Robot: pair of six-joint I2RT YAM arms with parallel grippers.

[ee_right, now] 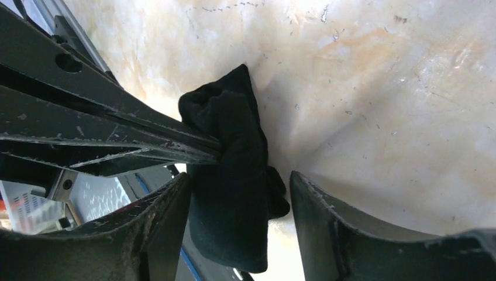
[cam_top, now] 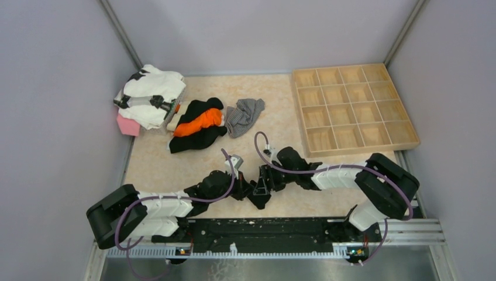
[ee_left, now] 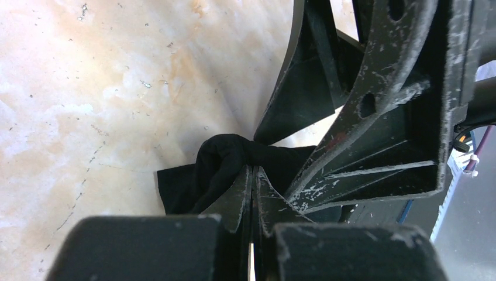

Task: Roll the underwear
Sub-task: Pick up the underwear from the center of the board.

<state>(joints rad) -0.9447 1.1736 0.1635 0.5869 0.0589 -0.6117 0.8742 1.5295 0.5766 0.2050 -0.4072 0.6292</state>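
Note:
The black underwear (cam_top: pixel 259 201) hangs bunched over the table near the front, between both grippers. My left gripper (ee_left: pixel 252 171) is shut, its tips pinching a fold of the black underwear (ee_left: pixel 213 170). My right gripper (ee_right: pixel 240 178) is open, with its jaws standing either side of the hanging black underwear (ee_right: pixel 234 205) without closing on it. The left gripper's fingers (ee_right: pixel 117 137) come in from the left of the right wrist view. The grey striped underwear (cam_top: pixel 244 115) lies crumpled at the back middle of the table, away from both grippers.
A black and orange garment (cam_top: pixel 199 123) lies left of the grey underwear. A white clothes pile (cam_top: pixel 149 93) and a pink block (cam_top: pixel 127 124) sit at the back left. A wooden compartment tray (cam_top: pixel 351 108) stands at the back right.

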